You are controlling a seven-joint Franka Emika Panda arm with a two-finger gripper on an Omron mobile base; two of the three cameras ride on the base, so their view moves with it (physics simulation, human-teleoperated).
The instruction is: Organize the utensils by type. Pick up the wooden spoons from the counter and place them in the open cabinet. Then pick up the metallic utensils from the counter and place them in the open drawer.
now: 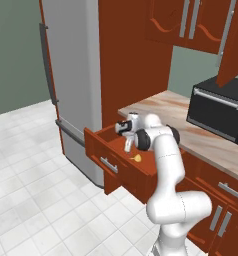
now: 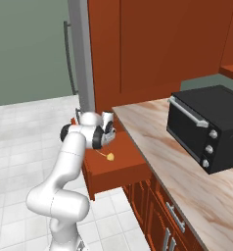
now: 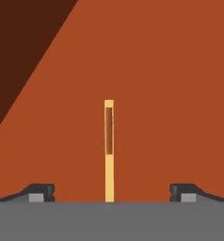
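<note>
While the arm leans out over the open drawer, I read this as the drop-off step. The tabletop (image 1: 161, 107) runs off to the right with a black oven (image 2: 206, 127) sitting on it, and its edge overhangs the back of the drawer (image 1: 111, 165), which is pulled well out into the aisle beside the fridge (image 1: 71, 75). My claw (image 3: 111, 192) points down into the drawer with its jaws spread wide and nothing clamped. A thin yellow utensil (image 3: 108, 141) stands edge-on between the fingertips against the drawer's red-brown floor, its rounded end low in the drawer. I cannot tell whether it is wood or metal, or whether it has settled. Next I would lift straight up, clearing the drawer walls and the tabletop lip. Above the drawer and out toward the floor there is open room.
</note>
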